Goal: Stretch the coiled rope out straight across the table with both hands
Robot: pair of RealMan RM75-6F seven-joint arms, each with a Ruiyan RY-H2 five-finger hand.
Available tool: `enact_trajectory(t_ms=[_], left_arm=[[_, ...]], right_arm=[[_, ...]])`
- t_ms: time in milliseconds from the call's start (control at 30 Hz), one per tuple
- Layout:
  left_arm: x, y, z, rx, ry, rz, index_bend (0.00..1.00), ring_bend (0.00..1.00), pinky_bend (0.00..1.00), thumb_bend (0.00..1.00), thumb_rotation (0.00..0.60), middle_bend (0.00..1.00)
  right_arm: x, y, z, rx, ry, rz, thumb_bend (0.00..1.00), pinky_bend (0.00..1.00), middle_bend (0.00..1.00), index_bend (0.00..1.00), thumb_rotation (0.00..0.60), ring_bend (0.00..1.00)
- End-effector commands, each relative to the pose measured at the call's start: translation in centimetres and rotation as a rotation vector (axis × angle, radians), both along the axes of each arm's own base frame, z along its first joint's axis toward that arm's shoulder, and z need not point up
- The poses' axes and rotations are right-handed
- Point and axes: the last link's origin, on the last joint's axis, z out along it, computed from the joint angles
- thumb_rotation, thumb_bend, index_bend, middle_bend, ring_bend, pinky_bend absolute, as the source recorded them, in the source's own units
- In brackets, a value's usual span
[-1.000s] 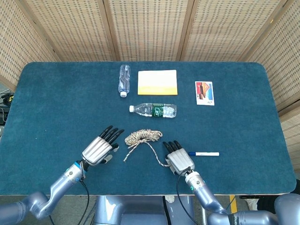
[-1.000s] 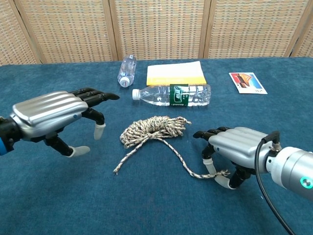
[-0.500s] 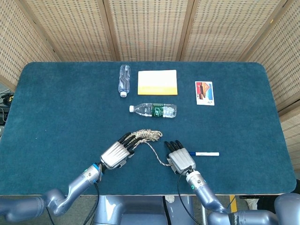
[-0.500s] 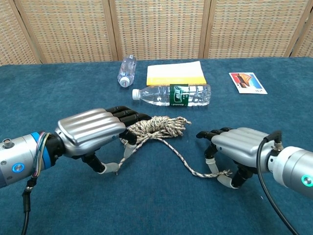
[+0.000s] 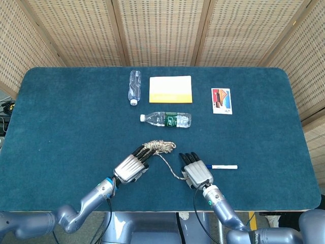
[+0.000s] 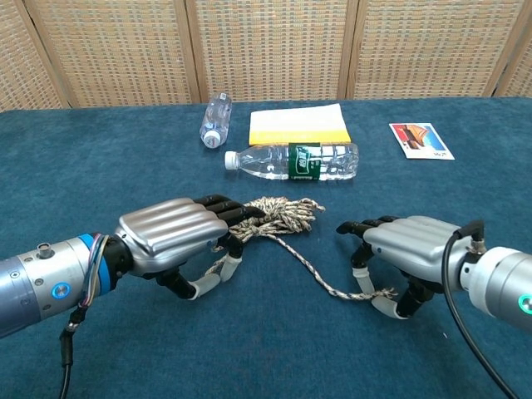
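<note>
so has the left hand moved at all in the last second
Yes. The left hand has moved right, toward the rope: it began well clear of the coil and now covers its left end, nearer the green-labelled bottle.

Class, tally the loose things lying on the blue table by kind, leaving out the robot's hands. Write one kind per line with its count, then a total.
Plastic bottles: 2, the smaller clear bottle and the green-labelled bottle
Rope: 1, the coiled rope
Pad: 1, the yellow pad
Card: 1, the picture card
Pen: 1, the marker pen
Total: 6
</note>
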Motion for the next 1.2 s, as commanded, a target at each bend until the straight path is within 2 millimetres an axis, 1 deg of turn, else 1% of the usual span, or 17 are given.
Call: enact_trajectory(t_ms=[33, 167, 433, 567, 1200], left_arm=[[0.1, 0.1, -0.2, 0.003, 0.005, 0.004, 0.54, 0.00, 0.00, 0.52, 0.600, 0.00], [0.1, 0.2, -0.1, 0.010, 0.012, 0.006, 0.54, 0.00, 0.00, 0.56, 0.600, 0.00], [-0.8, -0.1, -0.2, -0.008, 0.031, 0.042, 0.54, 0.00, 0.00, 0.65, 0.600, 0.00], [-0.9, -0.1, 0.0, -0.014, 0.020, 0.052, 0.54, 0.00, 0.00, 0.65, 0.600, 0.00], [-2.6, 2.0, 1.2, 0.041, 0.067, 0.106, 0.54, 0.00, 0.00, 0.65, 0.600, 0.00]], right_arm=[[0.0, 0.0, 0.0, 0.000, 0.000, 0.000, 0.42, 0.00, 0.00, 0.58, 0.600, 0.00], [0.0, -0.1, 0.2, -0.003, -0.001, -0.002, 0.42, 0.00, 0.00, 0.58, 0.600, 0.00], [0.1, -0.1, 0.1, -0.005, -0.003, -0.001, 0.42, 0.00, 0.00, 0.58, 0.600, 0.00], [0.1, 0.0, 0.0, -0.002, -0.007, -0.006, 0.42, 0.00, 0.00, 0.58, 0.600, 0.00], [-0.5, 0.0, 0.3, -0.009, -0.007, -0.013, 0.42, 0.00, 0.00, 0.58, 0.600, 0.00]])
